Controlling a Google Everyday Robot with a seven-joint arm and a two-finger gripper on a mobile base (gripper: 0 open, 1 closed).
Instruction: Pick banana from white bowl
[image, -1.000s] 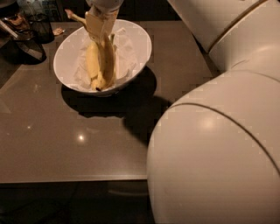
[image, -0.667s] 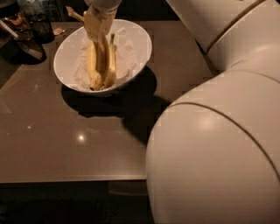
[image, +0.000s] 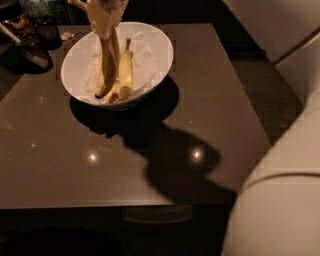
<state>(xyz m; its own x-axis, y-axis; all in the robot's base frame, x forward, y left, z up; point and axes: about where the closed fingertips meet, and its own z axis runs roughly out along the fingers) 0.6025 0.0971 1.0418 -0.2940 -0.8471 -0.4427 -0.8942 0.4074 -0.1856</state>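
The white bowl (image: 150, 85) stands at the far left of the dark table. A yellow banana (image: 125, 70) lies in it on crumpled white paper, stem pointing away from me. My gripper (image: 105, 25) is at the top edge, above the bowl. A second, browner banana hangs from it close against the first banana's left side and reaches nearly to the bowl's bottom. The gripper holds this second banana.
The glossy brown table (image: 60, 165) runs to a near edge at the bottom. Dark clutter (image: 35, 30) sits at the far left corner. My white arm body (image: 285, 200) fills the right side and casts a shadow across the middle of the table.
My big white arm body has pulled away to the right, uncovering more of the table. The gripper has risen higher above the bowl, holding a banana.
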